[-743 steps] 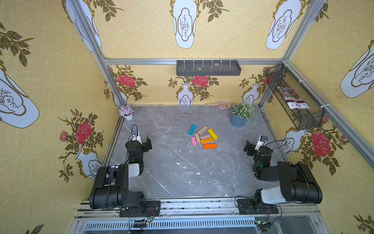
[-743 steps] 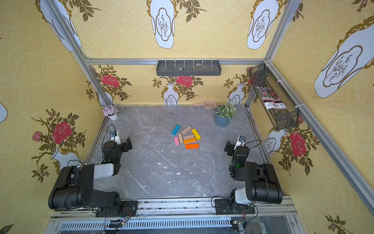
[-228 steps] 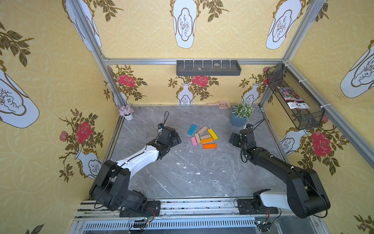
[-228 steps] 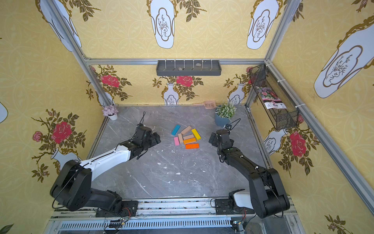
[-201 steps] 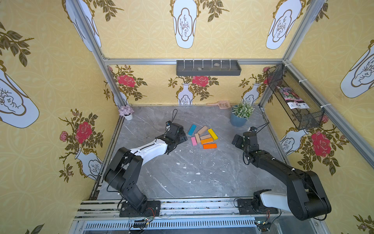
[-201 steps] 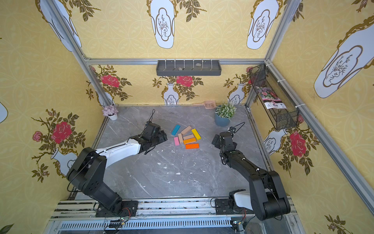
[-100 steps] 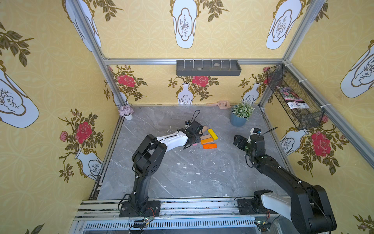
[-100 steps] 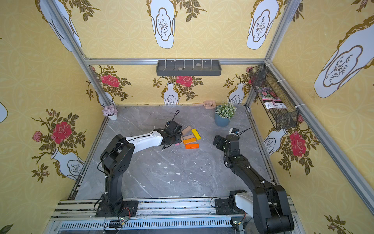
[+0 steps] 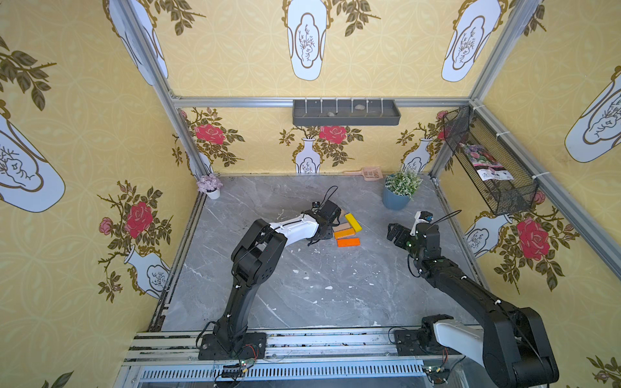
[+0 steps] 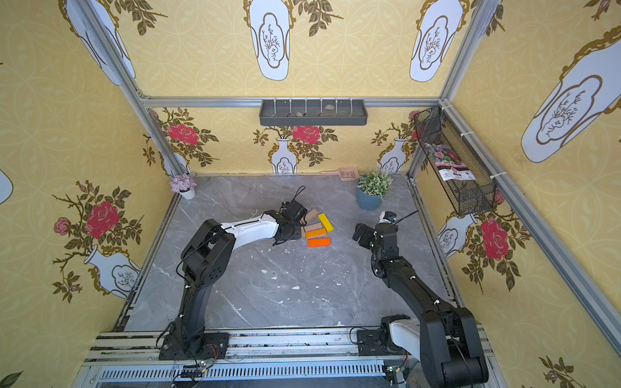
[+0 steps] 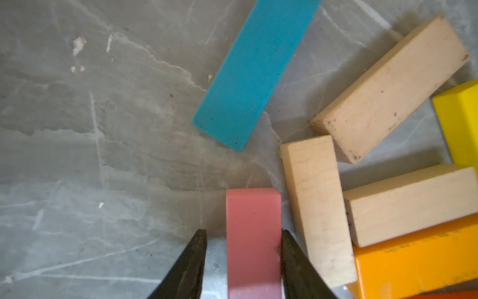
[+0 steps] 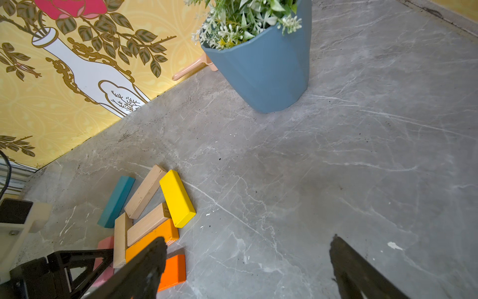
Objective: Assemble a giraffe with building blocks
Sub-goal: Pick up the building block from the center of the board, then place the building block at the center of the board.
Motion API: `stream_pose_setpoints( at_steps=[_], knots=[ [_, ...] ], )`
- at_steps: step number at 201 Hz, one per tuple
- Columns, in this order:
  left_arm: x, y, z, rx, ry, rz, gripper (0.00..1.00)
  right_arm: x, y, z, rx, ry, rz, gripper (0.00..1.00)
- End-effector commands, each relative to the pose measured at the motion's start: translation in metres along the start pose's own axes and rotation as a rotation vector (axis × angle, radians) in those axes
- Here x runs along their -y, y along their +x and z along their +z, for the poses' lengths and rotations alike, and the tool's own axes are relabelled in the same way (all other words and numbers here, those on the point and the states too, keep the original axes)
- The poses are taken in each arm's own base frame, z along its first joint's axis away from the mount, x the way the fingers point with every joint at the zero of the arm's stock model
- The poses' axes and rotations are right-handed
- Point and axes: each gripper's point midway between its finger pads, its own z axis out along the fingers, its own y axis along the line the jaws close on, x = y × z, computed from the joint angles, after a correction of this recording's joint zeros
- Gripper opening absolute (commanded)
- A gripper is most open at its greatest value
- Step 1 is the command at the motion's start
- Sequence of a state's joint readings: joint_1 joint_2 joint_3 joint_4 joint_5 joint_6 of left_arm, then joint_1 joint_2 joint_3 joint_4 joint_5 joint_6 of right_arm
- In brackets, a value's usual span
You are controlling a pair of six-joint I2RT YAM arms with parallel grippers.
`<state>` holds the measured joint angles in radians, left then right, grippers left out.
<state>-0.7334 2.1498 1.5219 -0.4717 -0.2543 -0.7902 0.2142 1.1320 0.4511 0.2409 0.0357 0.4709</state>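
Note:
The building blocks lie in a loose flat cluster mid-table; no giraffe figure is in view. In the left wrist view the pink block lies between the fingers of my left gripper. One finger touches its side and the other stands a little off it. Beyond it lie the blue block, three tan blocks and the yellow block. Two orange blocks lie at the cluster's near side. My right gripper hovers wide open over bare table, to the right of the cluster.
A blue pot with a plant stands at the back right, with a pink slotted scoop against the back wall. A small white pot of purple flowers sits in the back left corner. A wire basket hangs on the right wall.
My left arm has reached from the left side to the cluster, and its jaws have narrowed around the pink block. The right arm has risen and moved slightly to the left, still open.

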Motion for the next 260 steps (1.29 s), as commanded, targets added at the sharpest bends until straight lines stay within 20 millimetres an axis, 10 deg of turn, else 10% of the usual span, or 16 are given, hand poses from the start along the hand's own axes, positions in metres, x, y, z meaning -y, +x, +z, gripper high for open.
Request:
stream_pose_setpoints(
  at_steps=[1,100,183,260],
  knots=[
    [-0.014,0.016,0.003,-0.053,-0.052,0.034,0.42,-0.002,-0.007,0.001,0.027,0.000,-0.005,0.98],
    [-0.058,0.022,-0.019,0.008,-0.110,-0.107,0.29,0.006,-0.002,-0.001,0.018,0.034,-0.012,0.98],
    [-0.110,-0.061,-0.009,0.102,0.029,-0.603,0.29,0.011,-0.001,-0.001,0.019,0.056,-0.007,0.97],
    [-0.103,-0.137,0.013,0.289,0.100,-0.920,0.28,0.012,-0.002,-0.001,0.025,0.059,-0.006,0.98]
  ],
)
